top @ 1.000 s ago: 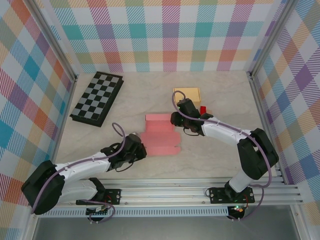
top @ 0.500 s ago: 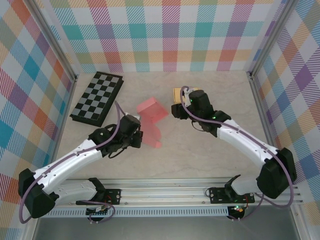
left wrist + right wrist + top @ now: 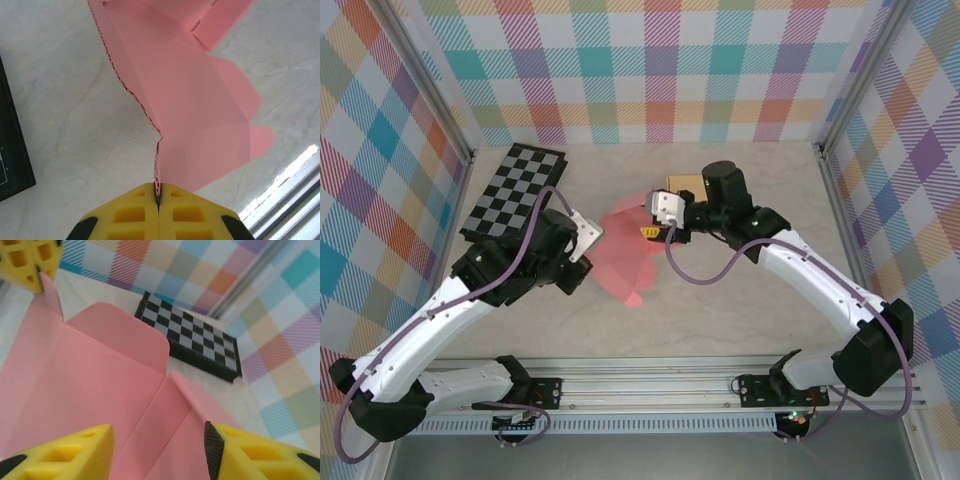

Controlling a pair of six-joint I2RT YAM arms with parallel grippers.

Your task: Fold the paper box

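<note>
Nearest me, my left hand (image 3: pixel 158 192) was pressed together on the thin edge of the paper box (image 3: pixel 190 110). It pinched one corner, so the flat pink sheet hung clear of the table (image 3: pixel 65 100) and ran away from my fingers. The sheet was smooth, matte card, not yet folded up, with faint crease lines, rounded tabs along one side and a stepped edge along the other.

Seen from above, the paper box (image 3: pixel 625 250) stood tilted in the air between my two hands. Its long axis ran from the left hand (image 3: pixel 588 240) across toward the right hand (image 3: pixel 655 222). My right hand (image 3: pixel 159 440) was spread, its yellow ribbed fingers wide apart at the end of the sheet away from my left. The pink card lay across the gap, and I could not tell whether either finger touched it. I judged this free hand the one placed to close on a panel and bend it along a crease.

Farther off lay a checkerboard (image 3: pixel 513 195), flat and rigid. A tan cardboard box (image 3: pixel 682 181) sat behind my right arm, before the plaid walls (image 3: pixel 660 70).
</note>
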